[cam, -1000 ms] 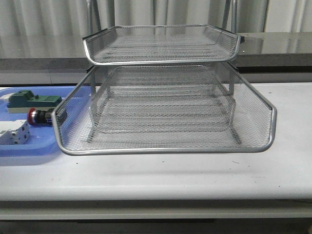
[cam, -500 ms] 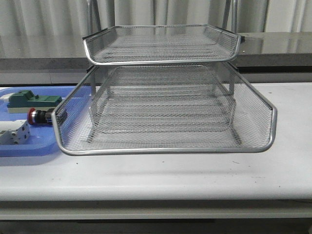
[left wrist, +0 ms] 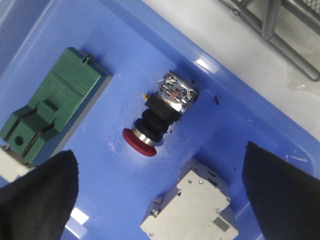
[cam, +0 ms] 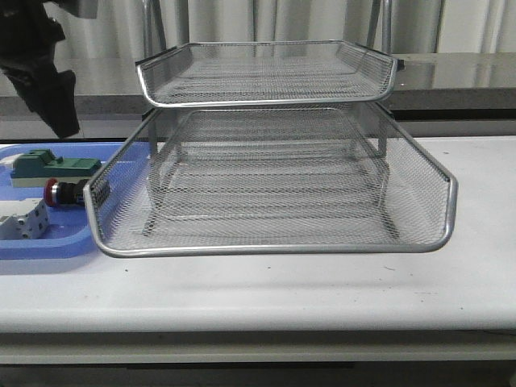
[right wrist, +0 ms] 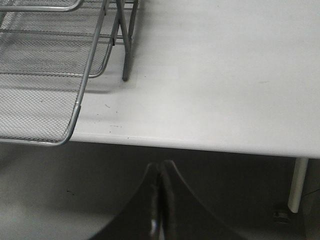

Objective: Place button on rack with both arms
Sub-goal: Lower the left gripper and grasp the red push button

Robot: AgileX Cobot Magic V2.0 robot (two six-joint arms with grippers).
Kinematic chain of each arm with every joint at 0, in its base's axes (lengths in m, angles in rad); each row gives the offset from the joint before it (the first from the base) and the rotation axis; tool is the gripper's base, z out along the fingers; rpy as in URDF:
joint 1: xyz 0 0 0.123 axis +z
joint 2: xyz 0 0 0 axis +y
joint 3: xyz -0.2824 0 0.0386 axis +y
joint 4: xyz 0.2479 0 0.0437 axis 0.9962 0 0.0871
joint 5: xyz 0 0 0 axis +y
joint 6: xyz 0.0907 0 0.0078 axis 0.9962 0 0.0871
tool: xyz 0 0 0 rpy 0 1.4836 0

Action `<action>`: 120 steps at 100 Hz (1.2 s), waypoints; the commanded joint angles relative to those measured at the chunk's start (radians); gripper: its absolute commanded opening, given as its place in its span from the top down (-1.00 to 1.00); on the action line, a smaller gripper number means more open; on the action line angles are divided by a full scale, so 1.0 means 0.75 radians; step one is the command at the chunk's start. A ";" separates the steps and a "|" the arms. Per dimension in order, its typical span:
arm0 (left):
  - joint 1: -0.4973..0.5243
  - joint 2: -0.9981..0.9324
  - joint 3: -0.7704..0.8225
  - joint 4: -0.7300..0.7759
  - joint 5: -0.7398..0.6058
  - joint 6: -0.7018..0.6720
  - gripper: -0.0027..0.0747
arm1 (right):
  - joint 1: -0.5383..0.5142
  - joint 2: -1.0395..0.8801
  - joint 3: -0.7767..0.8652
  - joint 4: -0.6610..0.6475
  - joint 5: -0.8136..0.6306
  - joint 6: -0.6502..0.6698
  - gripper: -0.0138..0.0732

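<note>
1. Progress: none of the placing is done. You see the button (cam: 63, 192) lying on its side in the blue tray (cam: 48, 242) at the left of the table, just beside the left rim of the rack (cam: 274, 242); its red cap points left, away from the rack.
2. Neighbours in the tray: the green part (left wrist: 52, 107) lies beside the button on the far side, the white block (left wrist: 192, 210) on the near side; neither touches it.
3. Left gripper (left wrist: 160, 192): jaws spread wide and empty, hanging over the tray with the button lying between them in the left wrist view, not yet touched.
4. Right gripper (right wrist: 160, 200): fingers pressed together, holding nothing, off the near right edge of the table (right wrist: 225, 75).
5. Left to do, by your judgement: descend, grasp, lift, carry to the rack, release.
6. Change from the earlier front views: the left arm (cam: 36, 64) has come into view at the upper left; button and rack have not moved.
</note>
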 commanded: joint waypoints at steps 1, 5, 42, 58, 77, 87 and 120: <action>-0.014 -0.027 -0.072 -0.005 -0.008 0.056 -0.72 | -0.009 0.008 -0.047 -0.004 -0.081 -0.003 0.84; -0.015 -0.009 -0.074 -0.005 -0.008 0.077 -0.72 | -0.009 0.008 -0.047 -0.004 -0.081 -0.003 0.84; -0.020 0.101 -0.074 -0.005 -0.088 0.231 -0.72 | -0.009 0.008 -0.047 -0.004 -0.081 -0.003 0.84; -0.020 0.130 -0.074 0.022 -0.124 0.254 -0.72 | -0.009 0.008 -0.047 -0.004 -0.081 -0.003 0.84; -0.020 0.132 -0.074 0.024 -0.167 0.285 -0.72 | -0.009 0.008 -0.047 -0.004 -0.081 -0.003 0.84; -0.020 0.132 -0.074 0.024 -0.175 0.288 -0.72 | -0.009 0.008 -0.047 -0.004 -0.081 -0.003 0.84; -0.020 0.141 -0.074 0.024 -0.215 0.288 -0.72 | -0.009 0.008 -0.047 -0.004 -0.081 -0.003 0.84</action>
